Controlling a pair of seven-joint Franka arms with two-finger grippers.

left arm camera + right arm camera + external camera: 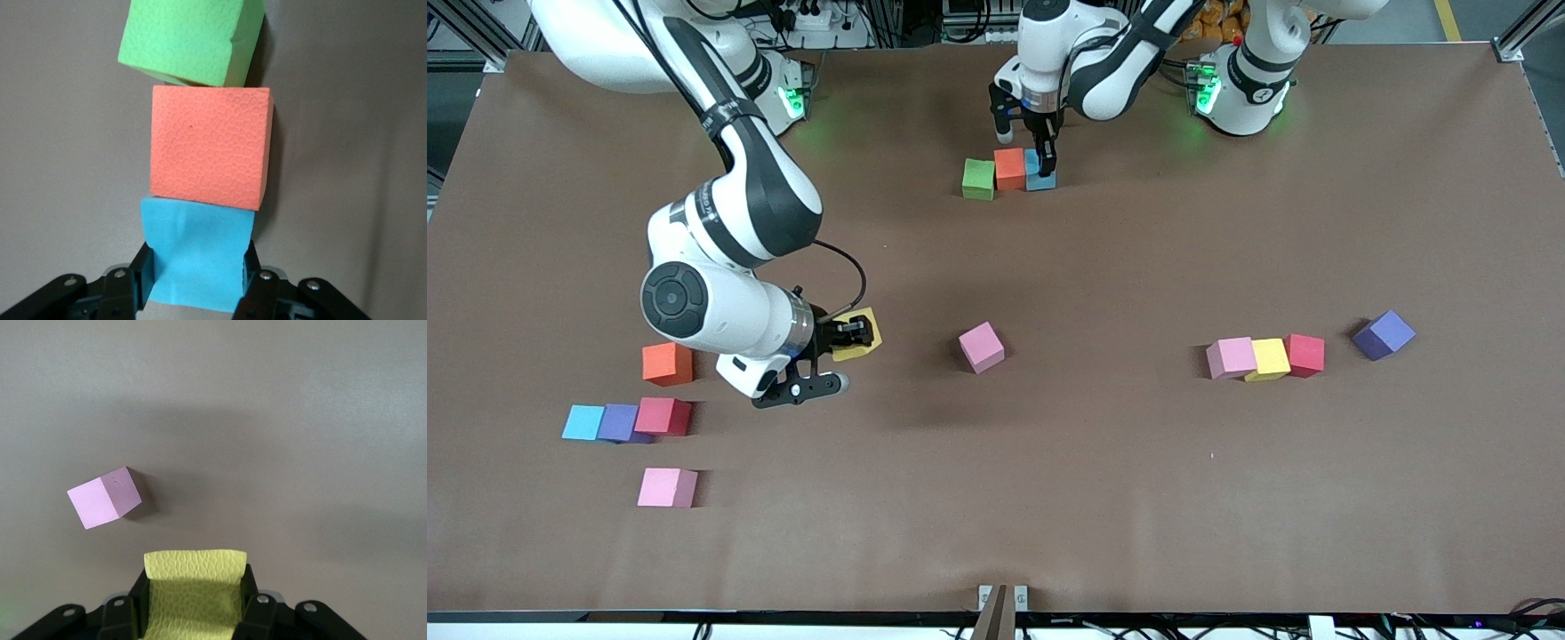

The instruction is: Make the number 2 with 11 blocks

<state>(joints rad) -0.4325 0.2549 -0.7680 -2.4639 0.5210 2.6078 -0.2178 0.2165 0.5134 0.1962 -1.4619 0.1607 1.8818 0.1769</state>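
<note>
A blue block is gripped by the left gripper on the table, touching the orange block beside the green block (top row); it should be squared before release. A yellow block is clamped in the right gripper, raised above the table.

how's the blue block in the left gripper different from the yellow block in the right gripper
The blue block sits at the end of a row, touching the orange block with the green block next along; the yellow block touches no other block. Blue is near the robots' bases, yellow nearer the front camera, beside the lone pink block. Shared: both are small foam cubes, clamped by the left gripper and right gripper.
</note>
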